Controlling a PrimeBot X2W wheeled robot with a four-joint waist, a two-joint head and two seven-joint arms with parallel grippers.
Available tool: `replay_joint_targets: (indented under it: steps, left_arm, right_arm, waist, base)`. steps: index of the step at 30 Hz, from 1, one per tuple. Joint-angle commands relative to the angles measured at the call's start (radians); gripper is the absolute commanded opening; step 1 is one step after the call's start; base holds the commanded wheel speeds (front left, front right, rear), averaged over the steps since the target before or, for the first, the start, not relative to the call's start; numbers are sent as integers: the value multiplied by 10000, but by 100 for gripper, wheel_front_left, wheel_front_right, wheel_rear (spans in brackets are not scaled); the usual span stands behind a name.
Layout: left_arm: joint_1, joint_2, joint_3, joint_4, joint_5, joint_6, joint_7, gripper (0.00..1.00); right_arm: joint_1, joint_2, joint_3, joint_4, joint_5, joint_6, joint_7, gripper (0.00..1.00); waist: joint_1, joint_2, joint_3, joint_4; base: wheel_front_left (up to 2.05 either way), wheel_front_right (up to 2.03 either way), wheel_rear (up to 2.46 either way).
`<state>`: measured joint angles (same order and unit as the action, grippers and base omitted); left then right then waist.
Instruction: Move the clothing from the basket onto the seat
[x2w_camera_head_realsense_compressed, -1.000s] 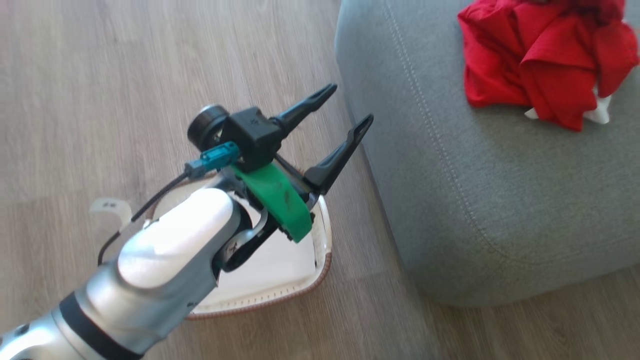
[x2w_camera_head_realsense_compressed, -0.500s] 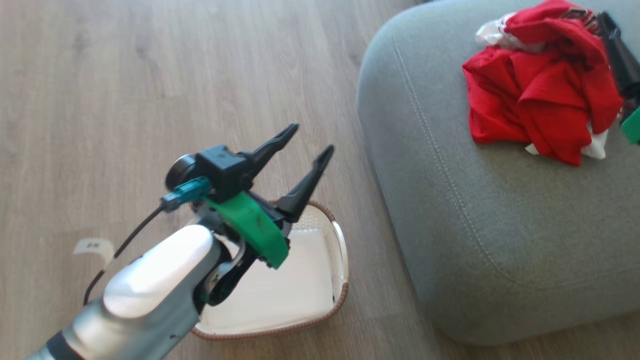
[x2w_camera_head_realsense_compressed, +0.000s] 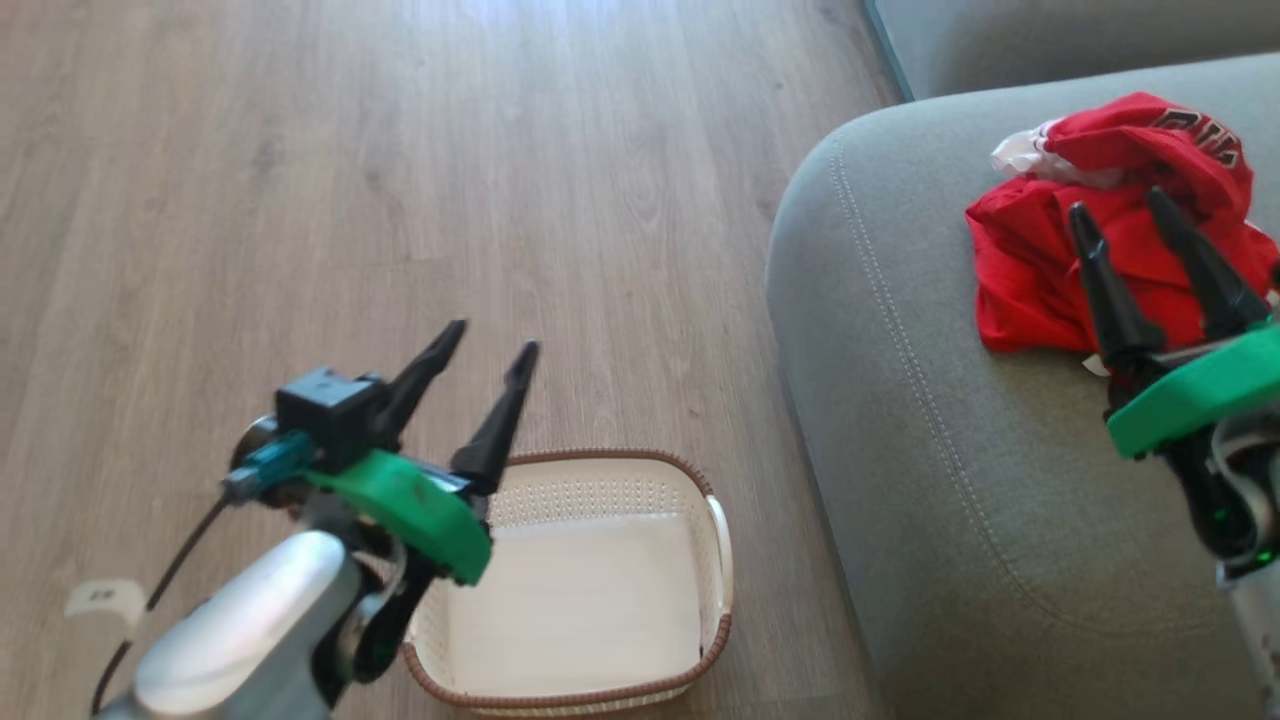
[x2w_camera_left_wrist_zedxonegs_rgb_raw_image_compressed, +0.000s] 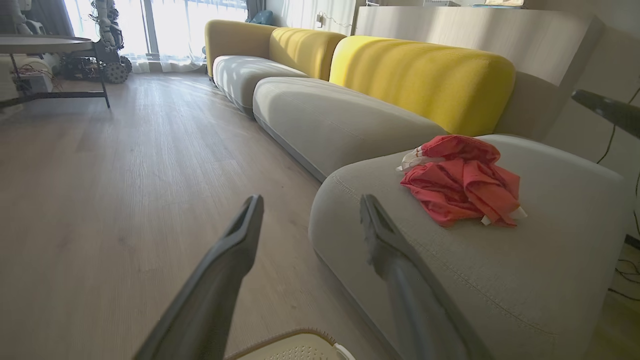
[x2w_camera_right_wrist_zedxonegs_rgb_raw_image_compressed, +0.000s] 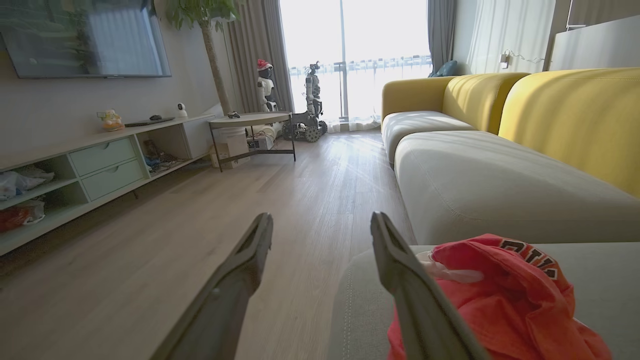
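Note:
The red clothing (x2w_camera_head_realsense_compressed: 1050, 270) lies crumpled on the grey seat (x2w_camera_head_realsense_compressed: 950, 480) at the right; it also shows on the seat (x2w_camera_left_wrist_zedxonegs_rgb_raw_image_compressed: 500, 270) as the red heap of clothing (x2w_camera_left_wrist_zedxonegs_rgb_raw_image_compressed: 462, 182) and close up as clothing (x2w_camera_right_wrist_zedxonegs_rgb_raw_image_compressed: 505, 310). The white basket (x2w_camera_head_realsense_compressed: 580, 600) with its brown rim sits on the floor beside the seat, with nothing in it. My left gripper (x2w_camera_head_realsense_compressed: 492, 338) is open above the basket's far-left corner, holding nothing. My right gripper (x2w_camera_head_realsense_compressed: 1118, 202) is open above the seat, in front of the clothing, its fingers empty. Its own view shows the right gripper (x2w_camera_right_wrist_zedxonegs_rgb_raw_image_compressed: 320, 220).
Wood floor (x2w_camera_head_realsense_compressed: 400, 200) stretches to the left and ahead. A long sofa with yellow backrests (x2w_camera_left_wrist_zedxonegs_rgb_raw_image_compressed: 420, 75) runs beyond the seat. A low shelf unit (x2w_camera_right_wrist_zedxonegs_rgb_raw_image_compressed: 95, 165), a round table (x2w_camera_right_wrist_zedxonegs_rgb_raw_image_compressed: 250, 120) and other robots (x2w_camera_right_wrist_zedxonegs_rgb_raw_image_compressed: 310, 100) stand far off by the window.
The head camera has swung, bringing the whole basket and my right gripper into view. My left gripper has moved back off the seat's edge toward the basket's left side, still open.

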<state>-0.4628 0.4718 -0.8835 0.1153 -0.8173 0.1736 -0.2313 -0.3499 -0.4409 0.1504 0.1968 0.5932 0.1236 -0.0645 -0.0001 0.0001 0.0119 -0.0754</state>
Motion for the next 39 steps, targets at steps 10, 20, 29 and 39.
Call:
replay_joint_targets:
  steps: [10,20,29,39]
  left_arm:
    - [846,1086,1884,-725,-133,882,-283,100]
    - [2281,1225,3332,-1076,373,1297,-301,100]
    - [4014,493,5300,-1788,1355,1127,-303,100]
    - [5124,-618,6468,-1790,2663,538,-303,100]
  right_arm:
    - [1811,1401,-1041,-1983,-1332,71,-73,100]
    - [2856,2289,-1178,-2409,-1792,71,-549,100]
    - [3383,2709,-1167,-2396,-1924,71,-1141,100]
    - [3768,3108,-1071,-2103,-2417,71,-1563,100]
  waist:
    - [1,-1,-299,410]
    - [1,-1,-265,506]
    - [1,-1,-298,450]
    - [1,-1,-278,427]
  base:
    - [0,0,0]
    - [0,0,0]
    - [0,0,0]
    - [0,0,0]
